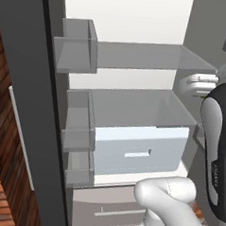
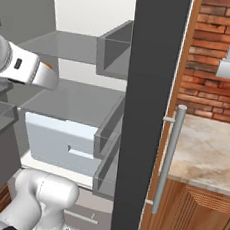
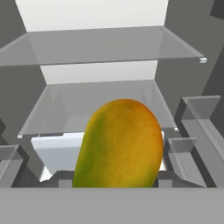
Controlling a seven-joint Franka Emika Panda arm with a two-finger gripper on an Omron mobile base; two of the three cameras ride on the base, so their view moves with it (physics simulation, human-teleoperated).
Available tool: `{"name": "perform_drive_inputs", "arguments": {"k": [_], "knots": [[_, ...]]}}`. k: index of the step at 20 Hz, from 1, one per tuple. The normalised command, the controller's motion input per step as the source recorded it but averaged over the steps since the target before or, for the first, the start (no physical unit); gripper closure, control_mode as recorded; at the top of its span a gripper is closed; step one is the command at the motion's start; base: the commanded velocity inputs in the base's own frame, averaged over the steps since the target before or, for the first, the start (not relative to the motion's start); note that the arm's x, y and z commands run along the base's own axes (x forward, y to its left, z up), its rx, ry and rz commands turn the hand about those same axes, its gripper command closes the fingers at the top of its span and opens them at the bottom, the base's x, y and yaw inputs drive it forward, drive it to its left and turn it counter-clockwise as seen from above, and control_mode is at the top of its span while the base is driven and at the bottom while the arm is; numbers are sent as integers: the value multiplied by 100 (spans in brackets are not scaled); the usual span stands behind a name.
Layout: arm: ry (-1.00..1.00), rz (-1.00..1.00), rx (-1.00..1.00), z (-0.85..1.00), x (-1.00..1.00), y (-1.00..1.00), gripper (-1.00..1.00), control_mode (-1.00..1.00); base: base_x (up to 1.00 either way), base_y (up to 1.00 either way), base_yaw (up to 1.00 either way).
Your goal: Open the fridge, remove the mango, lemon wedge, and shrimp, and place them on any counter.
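The fridge (image 1: 137,55) stands open, showing its white interior and grey shelves. The mango (image 3: 120,144), yellow-orange with a green side, hangs close in front of the hand camera, level with the middle shelf (image 3: 100,103). My gripper (image 2: 45,74) is shut on it just in front of the shelves, and the fruit hides the fingertips. A sliver of the mango (image 2: 49,66) peeks past the white hand. The lemon wedge and the shrimp are out of view. The beige marbled counter (image 2: 208,152) lies to the right, past the open door.
The dark edge of the open right door (image 2: 147,115) with its silver bar handle (image 2: 169,158) stands between arm and counter. The left door (image 1: 27,81) carries grey bins (image 1: 78,131). A white crisper drawer (image 1: 138,152) sits under the middle shelf. A brick wall (image 2: 207,71) backs the counter.
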Motion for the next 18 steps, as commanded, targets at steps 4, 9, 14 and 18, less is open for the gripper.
{"name": "perform_drive_inputs", "arguments": {"k": [4,9,14,18], "knots": [[0,0,0,0,-3,0,100,-100,0,0,0],[0,0,0,0,0,0,100,100,0,0,0],[0,0,0,0,0,0,100,100,-61,0,-2],[0,0,0,0,0,0,100,100,-100,-13,-16]]}}
